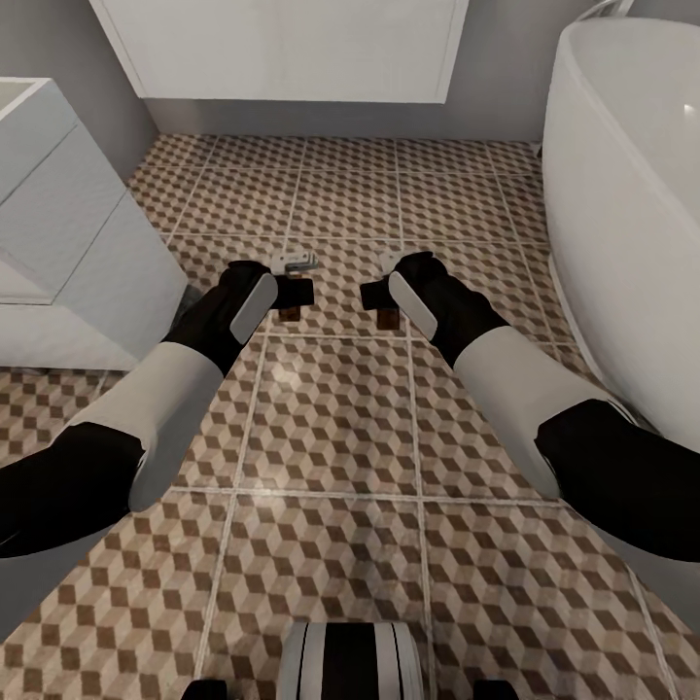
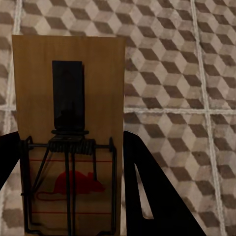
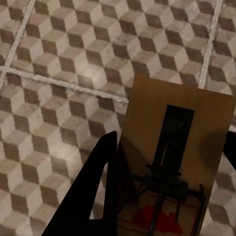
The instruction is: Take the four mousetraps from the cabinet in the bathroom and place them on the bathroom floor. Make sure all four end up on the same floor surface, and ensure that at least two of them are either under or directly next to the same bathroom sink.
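Left tool [image 1: 292, 294]: closed on mousetrap [image 2: 69, 128], board held between fingers over bathroom floor [image 1: 331, 408]. Right tool [image 1: 381, 297]: closed on second mousetrap [image 3: 172, 162], likewise. Judged light, stiff, thin; grip board edges, clear of spring wire.

I have both arms stretched forward over the bathroom floor [image 1: 340, 408], side by side and a little apart. My left claw [image 1: 292, 297] has a mousetrap [image 2: 69, 132] between its fingers, above the tiles; my right claw [image 1: 381, 299] has a second mousetrap [image 3: 177, 162] the same way. A vanity unit [image 1: 68, 233] stands to my left, a bathtub [image 1: 632, 214] to my right, and a wall-mounted panel [image 1: 292, 49] runs across the far wall ahead.
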Robot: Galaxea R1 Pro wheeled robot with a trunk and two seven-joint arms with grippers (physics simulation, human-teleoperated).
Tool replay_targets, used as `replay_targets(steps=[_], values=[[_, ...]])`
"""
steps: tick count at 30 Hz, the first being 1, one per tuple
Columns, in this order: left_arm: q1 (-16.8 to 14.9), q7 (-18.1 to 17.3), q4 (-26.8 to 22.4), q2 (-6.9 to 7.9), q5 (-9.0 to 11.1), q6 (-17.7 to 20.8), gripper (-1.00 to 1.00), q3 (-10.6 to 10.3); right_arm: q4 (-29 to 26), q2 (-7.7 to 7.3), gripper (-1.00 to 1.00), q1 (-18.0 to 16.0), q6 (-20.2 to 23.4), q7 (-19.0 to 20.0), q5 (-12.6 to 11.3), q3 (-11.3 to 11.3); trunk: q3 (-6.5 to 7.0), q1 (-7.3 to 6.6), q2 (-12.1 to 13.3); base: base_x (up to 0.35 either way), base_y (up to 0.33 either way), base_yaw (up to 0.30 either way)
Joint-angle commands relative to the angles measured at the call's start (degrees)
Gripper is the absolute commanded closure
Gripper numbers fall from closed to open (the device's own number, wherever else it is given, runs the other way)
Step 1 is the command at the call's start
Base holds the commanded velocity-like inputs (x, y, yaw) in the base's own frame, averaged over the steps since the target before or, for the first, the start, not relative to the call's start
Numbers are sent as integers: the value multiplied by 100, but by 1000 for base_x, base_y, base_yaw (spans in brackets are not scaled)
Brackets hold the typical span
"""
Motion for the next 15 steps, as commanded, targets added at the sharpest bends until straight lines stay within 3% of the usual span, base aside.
replay_targets(steps=[1, 4, 9, 15], values=[[-3, 47, -14, 4, 43, 14, 100, -26, -2, 0, 100, -4, -7, -61, -65, 17, -4, -1, -1, 0, 0, 0], [-2, 50, -22, 4, 42, -1, 100, -25, -2, 0, 100, -5, -62, -61, -66, 18, -4, -1, -1, 0, 0, 0], [-4, 73, -66, -6, 41, 12, 100, -13, -2, 0, 100, -5, -114, -70, -67, 37, -114, 12, -8, 0, 0, 0], [-6, 139, -438, -40, 41, 230, 100, -5, -68, 0, 100, -5, -32, -105, -60, 54, -247, 27, -16, 0, 0, 0]])
